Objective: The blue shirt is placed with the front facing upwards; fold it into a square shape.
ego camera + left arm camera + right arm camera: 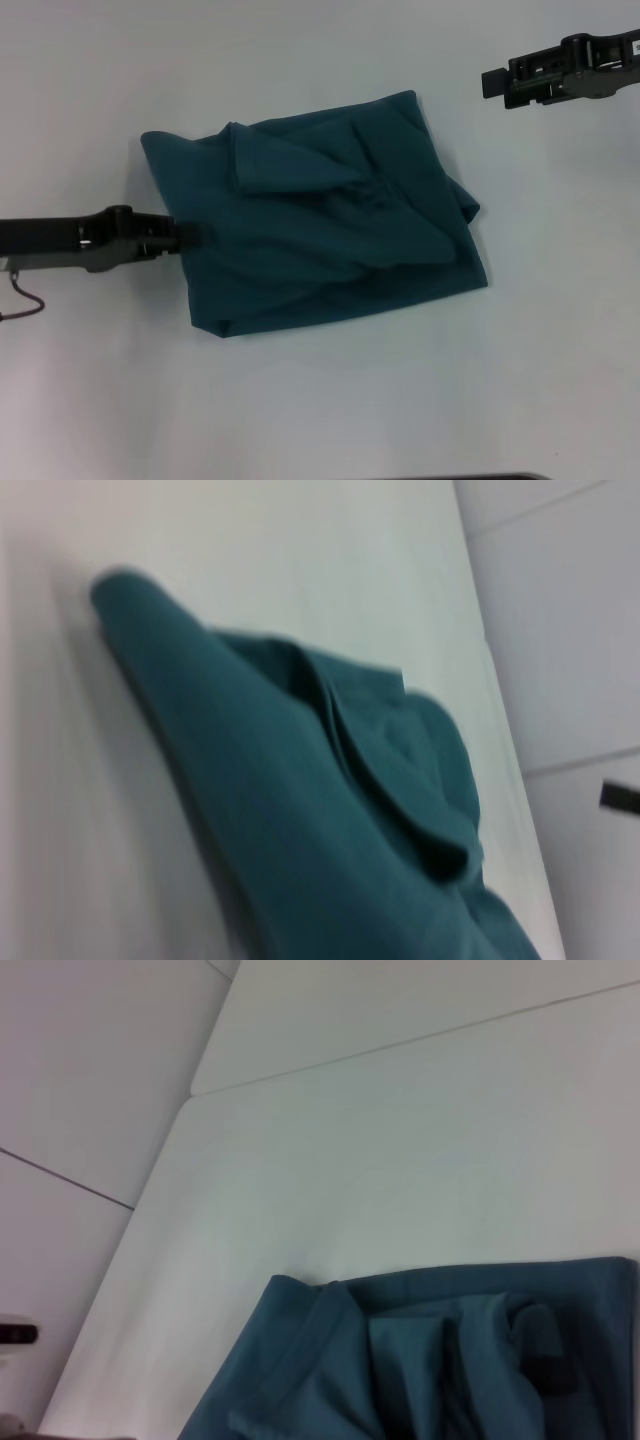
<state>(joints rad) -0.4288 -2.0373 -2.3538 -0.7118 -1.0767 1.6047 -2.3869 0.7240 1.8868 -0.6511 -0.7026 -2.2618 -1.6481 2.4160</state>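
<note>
The blue shirt lies in the middle of the white table, folded into a rough, rumpled rectangle with loose flaps on top; no lettering shows. It fills the lower part of the left wrist view and the right wrist view. My left gripper reaches in from the left a little above the table, its tip touching the shirt's left edge. My right gripper hangs at the far right, well apart from the shirt's far right corner.
A thin cable loops under the left arm near the left edge. A dark edge shows at the bottom of the head view. Table seams run beyond the shirt.
</note>
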